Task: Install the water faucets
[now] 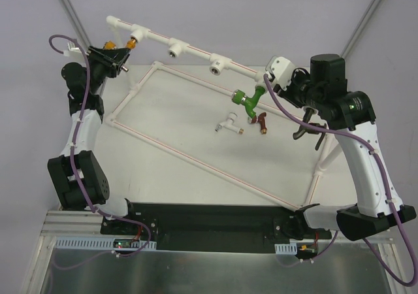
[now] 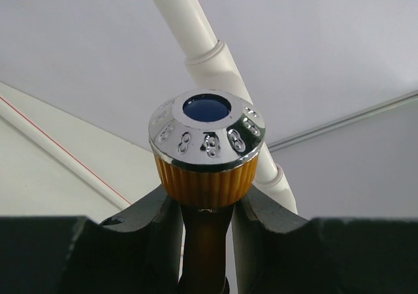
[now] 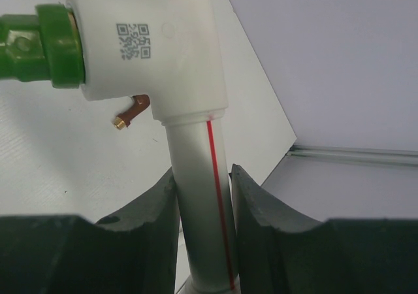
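My left gripper (image 1: 116,51) (image 2: 204,199) is shut on the body of the orange-gold faucet (image 2: 206,170), just below its ribbed knob with the chrome cap. It holds the faucet at the far-left tee socket (image 1: 136,40) of the white pipe frame (image 1: 196,51). My right gripper (image 1: 295,85) (image 3: 202,176) is shut on the frame's raised top rail just beside a tee fitting (image 3: 157,46). The green faucet (image 1: 249,98) (image 3: 39,42) sits in that fitting. The white faucet (image 1: 230,123) and the dark red faucet (image 1: 262,119) (image 3: 132,112) lie on the table. A dark grey faucet is in view by my right gripper.
Two open tee sockets (image 1: 174,49) (image 1: 217,63) stand along the raised top rail. The frame's lower rectangle of thin pipes (image 1: 196,160) lies across the white table. Slanted metal poles (image 1: 68,10) stand at the back corners.
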`<state>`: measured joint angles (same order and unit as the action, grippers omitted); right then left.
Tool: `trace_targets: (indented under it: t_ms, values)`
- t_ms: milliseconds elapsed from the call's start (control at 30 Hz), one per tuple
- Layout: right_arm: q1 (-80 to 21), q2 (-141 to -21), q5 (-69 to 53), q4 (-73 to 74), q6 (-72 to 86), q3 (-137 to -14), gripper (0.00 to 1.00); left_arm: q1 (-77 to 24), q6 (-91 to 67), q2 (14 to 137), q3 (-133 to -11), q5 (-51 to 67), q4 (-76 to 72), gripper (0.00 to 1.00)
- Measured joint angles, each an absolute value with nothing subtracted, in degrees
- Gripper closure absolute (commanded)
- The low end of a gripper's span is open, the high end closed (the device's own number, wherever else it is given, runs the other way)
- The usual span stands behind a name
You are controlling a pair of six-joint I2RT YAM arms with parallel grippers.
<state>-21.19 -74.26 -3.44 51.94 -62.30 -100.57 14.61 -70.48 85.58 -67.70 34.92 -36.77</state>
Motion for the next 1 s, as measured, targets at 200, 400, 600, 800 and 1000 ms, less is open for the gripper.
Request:
trace_targets:
  t_ms: [200,400,600,800,1000]
  values:
    - [-21.19,-74.26,-3.51,51.94,-62.3,-100.57,0.98,14.39,-70.48,85.58,-68.01,35.53,-36.97,1.0]
    - [-21.19,-74.26,-3.73,51.94,-62.3,-100.57,0.98,14.2,-70.08,85.58,-69.23,35.48,-37.17,1.0]
    - [-21.19,-74.24,-3.81,51.96,-62.3,-100.57,0.98,14.17,-69.87,85.58,-69.17,33.54,-37.43,1.0]
    - [-21.17,-74.19,-3.86,52.01,-62.3,-100.57,0.98,14.04,-69.76,85.21,-65.52,28.95,-38.98,1.0]
    - [-21.17,-74.19,-3.88,52.01,-62.3,-100.57,0.98,13.82,-69.89,85.21,-64.2,27.59,-40.14,1.0]
